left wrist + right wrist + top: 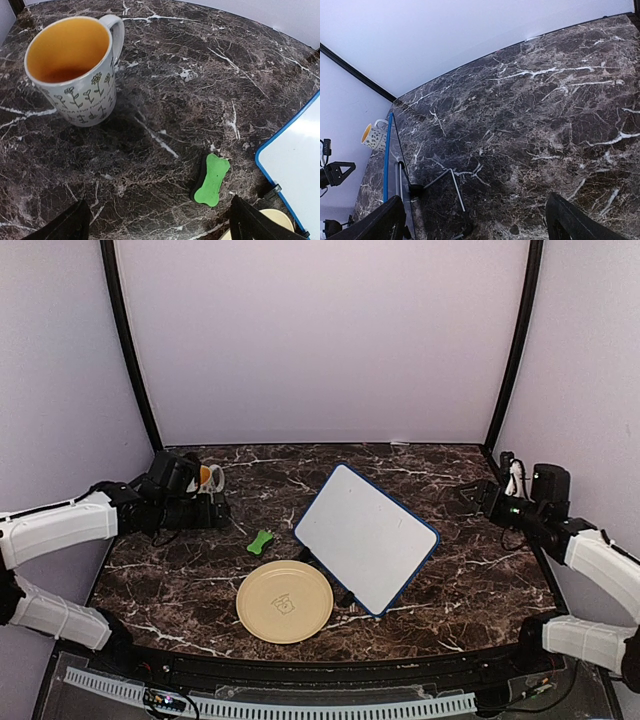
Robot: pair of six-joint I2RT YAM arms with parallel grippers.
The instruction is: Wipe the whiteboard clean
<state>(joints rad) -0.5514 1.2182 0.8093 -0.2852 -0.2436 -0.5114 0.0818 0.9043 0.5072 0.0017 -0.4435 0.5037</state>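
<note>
My left tool (159,212) and right tool (475,202) both gape wide, empty, at opposite counter (470,570) edges. Between them the faintly marked whiteboard (365,535) stands propped, tilted, beside a yellow plate (285,602).

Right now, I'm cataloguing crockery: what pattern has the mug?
Mug: black flower doodles on white; clearest in left wrist view.

Soft, even, bright light. Left wrist view: the flower-printed white ceramic mug (75,70) throws a diffuse shadow toward lower right; the blue-framed white rectangular board (300,160) looks washed out. Right wrist view bows the far edge of the dark marble tabletop (545,125).
</note>
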